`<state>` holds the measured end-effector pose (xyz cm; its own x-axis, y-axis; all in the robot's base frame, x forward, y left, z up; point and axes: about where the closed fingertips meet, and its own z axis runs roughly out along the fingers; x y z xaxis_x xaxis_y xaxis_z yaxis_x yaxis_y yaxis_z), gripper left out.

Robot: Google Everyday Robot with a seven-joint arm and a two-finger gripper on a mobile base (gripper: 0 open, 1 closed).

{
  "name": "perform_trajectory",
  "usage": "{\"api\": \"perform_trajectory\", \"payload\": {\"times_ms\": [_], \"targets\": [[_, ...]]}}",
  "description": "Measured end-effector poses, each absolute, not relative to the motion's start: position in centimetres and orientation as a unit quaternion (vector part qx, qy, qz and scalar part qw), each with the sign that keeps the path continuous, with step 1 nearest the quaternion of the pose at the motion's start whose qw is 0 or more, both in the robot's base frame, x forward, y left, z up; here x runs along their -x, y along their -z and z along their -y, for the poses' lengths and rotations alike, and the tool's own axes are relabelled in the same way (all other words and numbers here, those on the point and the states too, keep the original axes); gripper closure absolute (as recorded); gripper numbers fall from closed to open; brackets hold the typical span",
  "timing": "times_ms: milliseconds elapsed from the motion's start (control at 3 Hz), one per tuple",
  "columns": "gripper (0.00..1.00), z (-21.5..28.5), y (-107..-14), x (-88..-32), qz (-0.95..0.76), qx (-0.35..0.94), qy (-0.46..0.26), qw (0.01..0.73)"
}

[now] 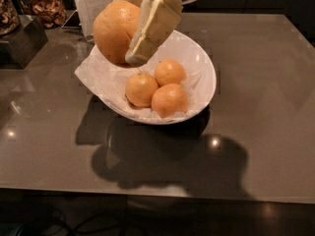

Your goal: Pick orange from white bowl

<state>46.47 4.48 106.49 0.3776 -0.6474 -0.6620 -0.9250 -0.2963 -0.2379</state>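
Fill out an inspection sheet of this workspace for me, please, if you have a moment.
Surface: glossy grey table, with glare spots and a shadow in front of the bowl.
Job's things: orange held in the air over the left rim of the white bowl; the bowl is lined with crinkled paper and holds three smaller oranges.
Clutter: dark box at far left; containers of brown dried food behind it; white card behind the bowl.
Grippers: gripper at top centre, shut on the orange, one finger across its right side.
Cables: dark cables at bottom left, below the table edge.
Surroundings: dark; nothing seen.
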Motion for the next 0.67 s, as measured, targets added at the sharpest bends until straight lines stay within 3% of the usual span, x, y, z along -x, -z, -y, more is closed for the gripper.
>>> {"api": "perform_trajectory", "payload": {"times_ms": [667], "targets": [[1.0, -3.2, -108.5, -40.6, -0.524, 0.746, -0.209, 0.353]]}}
